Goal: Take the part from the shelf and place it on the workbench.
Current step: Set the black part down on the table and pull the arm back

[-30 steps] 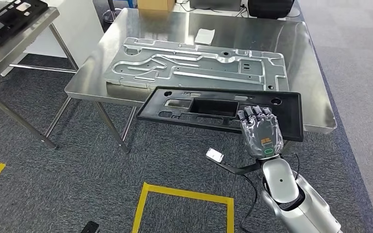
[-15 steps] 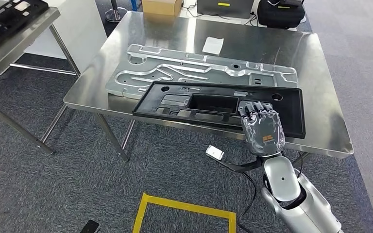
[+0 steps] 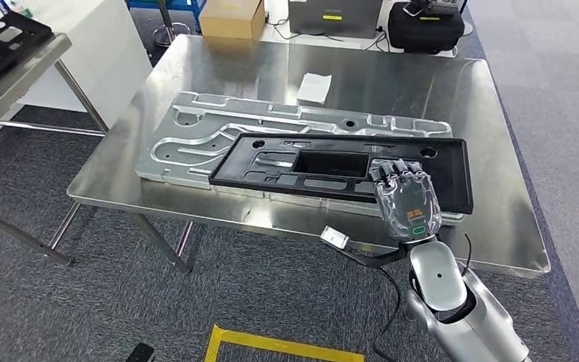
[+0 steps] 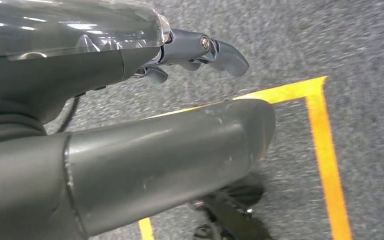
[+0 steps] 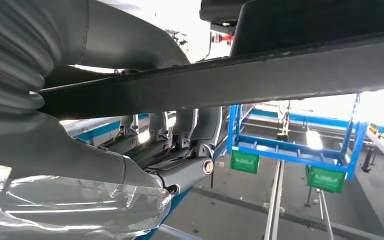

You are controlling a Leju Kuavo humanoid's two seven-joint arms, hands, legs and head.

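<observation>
Head view: right hand (image 3: pixel 405 200) is gripping the black part (image 3: pixel 347 170), now carried fully over the workbench (image 3: pixel 452 98), above the metal plate (image 3: pixel 196 136); lowering is likely next; right wrist view: fingers (image 5: pixel 180 150) are clamping the part's edge; left wrist view: left hand (image 4: pixel 130 115) is hanging, holding nothing.

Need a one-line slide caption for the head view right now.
Right hand holds black plastic part over silver metal panel on steel workbench.

A silver plate (image 3: pixel 271 132) and a white slip (image 3: pixel 314 88) are being carried by the steel workbench (image 3: pixel 422 83).
</observation>
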